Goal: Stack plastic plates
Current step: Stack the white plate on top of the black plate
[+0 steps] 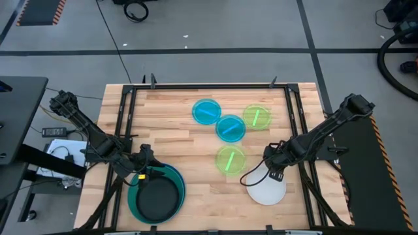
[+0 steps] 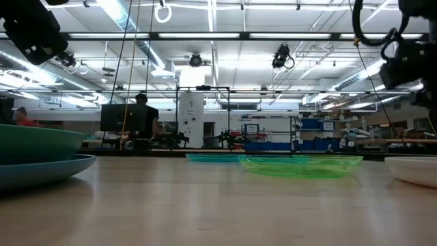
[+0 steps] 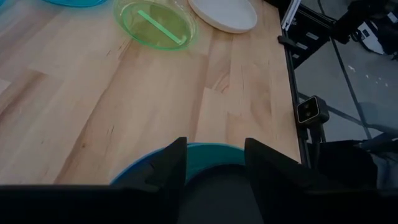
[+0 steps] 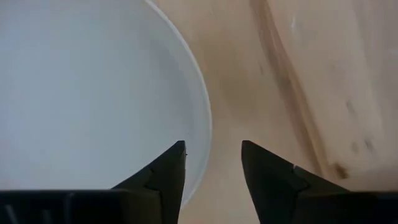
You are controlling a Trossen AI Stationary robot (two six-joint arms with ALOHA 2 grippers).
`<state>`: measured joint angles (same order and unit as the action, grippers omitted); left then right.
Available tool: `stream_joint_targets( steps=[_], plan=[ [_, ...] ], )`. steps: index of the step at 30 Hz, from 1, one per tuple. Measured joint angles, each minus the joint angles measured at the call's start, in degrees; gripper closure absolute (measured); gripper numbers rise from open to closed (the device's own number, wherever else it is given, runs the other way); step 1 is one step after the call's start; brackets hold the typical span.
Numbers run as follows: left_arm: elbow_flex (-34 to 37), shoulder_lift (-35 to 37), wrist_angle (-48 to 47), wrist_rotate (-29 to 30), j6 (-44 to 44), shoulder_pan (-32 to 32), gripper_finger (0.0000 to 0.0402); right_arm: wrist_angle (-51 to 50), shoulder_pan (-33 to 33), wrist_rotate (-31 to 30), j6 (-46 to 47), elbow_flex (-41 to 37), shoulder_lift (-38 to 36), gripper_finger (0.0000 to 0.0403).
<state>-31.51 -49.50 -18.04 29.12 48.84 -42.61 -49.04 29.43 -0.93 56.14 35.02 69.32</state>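
The black plate (image 1: 157,198) lies inside the teal plate (image 1: 134,201), which sits on the blue plate (image 1: 179,186) near the table's near-left corner. My left gripper (image 1: 141,171) (image 3: 214,163) hovers open over this stack's far rim (image 3: 208,152). The white plate (image 1: 266,188) (image 4: 81,87) lies flat at the near right. My right gripper (image 1: 275,171) (image 4: 213,158) is open, pointing down, one finger over the plate's far rim (image 4: 202,124) and one over bare wood. Two cyan plates (image 1: 206,111) (image 1: 230,128) and two lime plates (image 1: 257,117) (image 1: 230,160) lie flat mid-table.
Black frame rails (image 1: 124,124) (image 1: 302,124) run along the table's left and right sides. Bare wood (image 1: 163,130) lies between the stack and the small plates. In the low view, the nearer lime plate (image 2: 300,166) sits between the stack (image 2: 34,157) and the white plate (image 2: 413,169).
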Motion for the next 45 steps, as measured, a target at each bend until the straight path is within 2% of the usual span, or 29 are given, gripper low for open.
stream_joint_targets(
  steps=[8,15,21,32,45],
  plan=[
    [0.00,0.00,0.07,0.00,0.02,0.00,0.0232,7.99,-0.47,-0.24,3.70,-5.32,0.02,0.0250],
    [0.00,0.00,0.10,-0.02,-0.02,0.00,0.0232,8.25,-0.46,-1.93,7.25,-5.92,3.44,0.0258],
    [0.00,0.00,0.15,-0.02,0.00,0.00,0.0232,9.55,-0.72,-1.90,8.60,-5.44,6.67,0.0292],
    [0.00,0.00,0.48,-0.85,0.04,0.00,0.0232,6.66,-1.08,-2.62,6.94,0.08,6.23,0.0388],
    [0.00,0.01,0.68,-0.87,0.09,0.00,0.0232,-5.07,-3.04,-3.65,2.70,11.01,6.12,0.0387]
  ],
)
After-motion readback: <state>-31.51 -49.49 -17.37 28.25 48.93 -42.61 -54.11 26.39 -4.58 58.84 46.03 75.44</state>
